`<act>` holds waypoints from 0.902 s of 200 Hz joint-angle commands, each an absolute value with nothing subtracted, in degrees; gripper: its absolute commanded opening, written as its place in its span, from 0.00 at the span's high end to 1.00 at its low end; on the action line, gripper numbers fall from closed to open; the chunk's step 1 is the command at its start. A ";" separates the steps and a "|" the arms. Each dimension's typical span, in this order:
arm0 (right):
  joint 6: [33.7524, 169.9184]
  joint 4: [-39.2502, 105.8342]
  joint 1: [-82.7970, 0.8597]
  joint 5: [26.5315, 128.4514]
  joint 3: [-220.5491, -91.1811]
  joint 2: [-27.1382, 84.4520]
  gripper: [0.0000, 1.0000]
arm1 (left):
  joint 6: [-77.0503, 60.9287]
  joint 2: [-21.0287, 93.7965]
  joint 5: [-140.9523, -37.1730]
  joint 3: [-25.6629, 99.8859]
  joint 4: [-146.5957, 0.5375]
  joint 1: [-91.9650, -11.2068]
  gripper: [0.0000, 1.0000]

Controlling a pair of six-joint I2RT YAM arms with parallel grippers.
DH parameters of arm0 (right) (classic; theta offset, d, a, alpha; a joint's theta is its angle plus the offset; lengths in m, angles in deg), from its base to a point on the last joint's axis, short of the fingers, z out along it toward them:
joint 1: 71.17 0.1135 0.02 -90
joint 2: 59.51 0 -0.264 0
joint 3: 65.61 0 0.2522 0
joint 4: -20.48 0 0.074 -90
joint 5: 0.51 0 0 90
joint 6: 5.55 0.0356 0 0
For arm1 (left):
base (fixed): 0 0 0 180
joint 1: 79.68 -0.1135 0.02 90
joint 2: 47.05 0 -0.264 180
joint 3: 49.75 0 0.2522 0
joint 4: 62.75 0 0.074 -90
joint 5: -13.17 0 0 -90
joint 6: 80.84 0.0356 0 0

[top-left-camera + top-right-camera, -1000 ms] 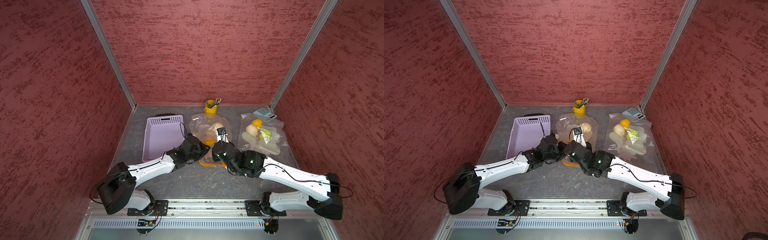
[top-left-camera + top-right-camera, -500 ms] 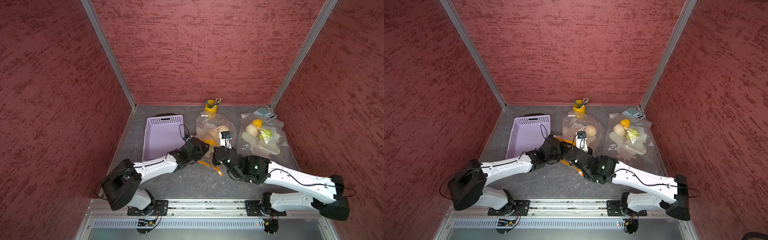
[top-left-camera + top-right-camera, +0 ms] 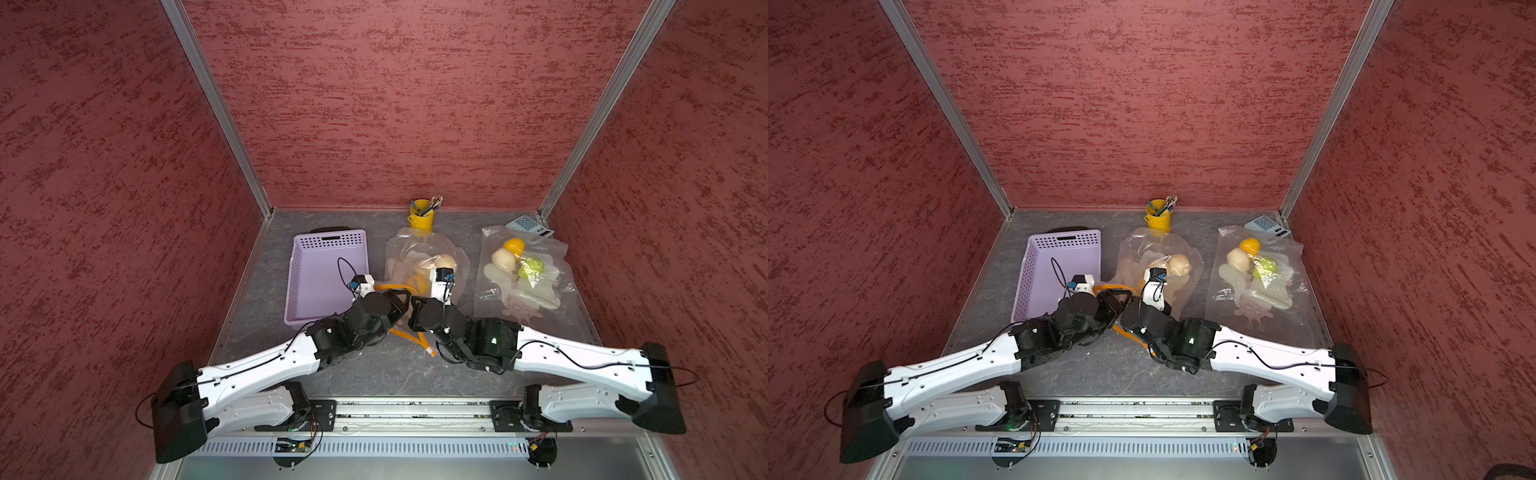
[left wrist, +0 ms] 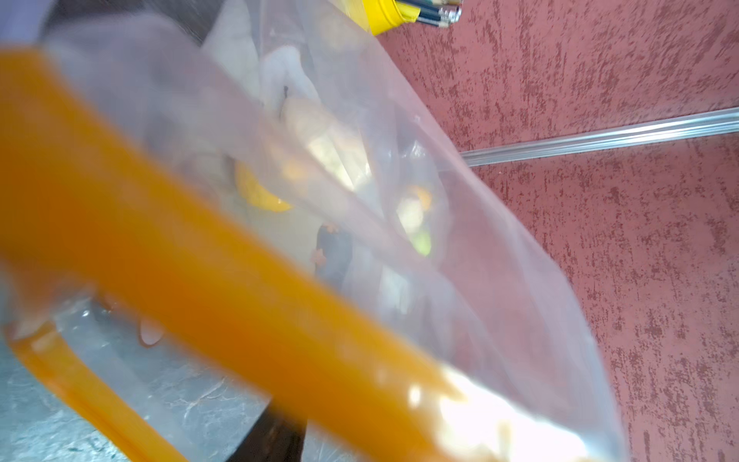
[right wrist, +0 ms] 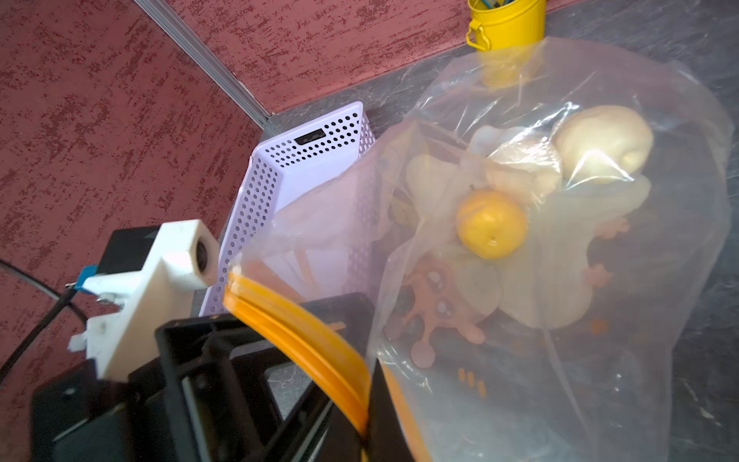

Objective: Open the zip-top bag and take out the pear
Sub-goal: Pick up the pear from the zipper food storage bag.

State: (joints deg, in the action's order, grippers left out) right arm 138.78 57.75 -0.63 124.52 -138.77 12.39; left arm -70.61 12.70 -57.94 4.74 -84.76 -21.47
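The left gripper's (image 3: 398, 298) jaws, behind blurred plastic, are partly spread, not pinching. The right gripper's (image 5: 362, 426) jaws are pressed together on the orange zip strip (image 5: 296, 332), a thick, glossy band that arcs up off the table (image 3: 374, 374) between the two wrists.

Both white-and-black arms reach inward from the near rail and meet nose to nose at the table's centre. The left one points toward two o'clock, the right toward ten o'clock.

At ten o'clock from the grippers sits a lilac plastic basket (image 3: 328, 240), rectangular with perforated walls, just beside the bag's mouth.

At twelve o'clock lies the zip-top bag (image 3: 419, 253), clear, crinkled film with its mouth end raised and its far end on the grey marbled surface. The pear (image 5: 600, 144), pale cream and rounded, lies inside near the far end, beside a smooth orange fruit (image 5: 492, 224) and a pink splat-shaped figure printed on the bag.

Behind the bag, against the rough red wall, stands a yellow metal cup (image 3: 420, 214) of pencils.

At two o'clock a second clear bag (image 3: 536, 291) lies flat, well apart, holding more fruit.
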 commanded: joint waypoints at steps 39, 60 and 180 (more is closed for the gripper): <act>140.51 48.71 -1.68 123.67 -139.52 13.86 1.00 | -72.05 6.46 -52.72 0.49 -91.82 -23.61 0.57; 140.31 45.01 -4.40 118.39 -140.13 16.32 1.00 | -71.05 9.35 -55.86 1.29 -87.57 -26.85 0.57; 136.06 37.68 -12.56 102.83 -139.62 18.31 1.00 | -70.70 29.15 -73.46 6.24 -72.32 -37.08 0.49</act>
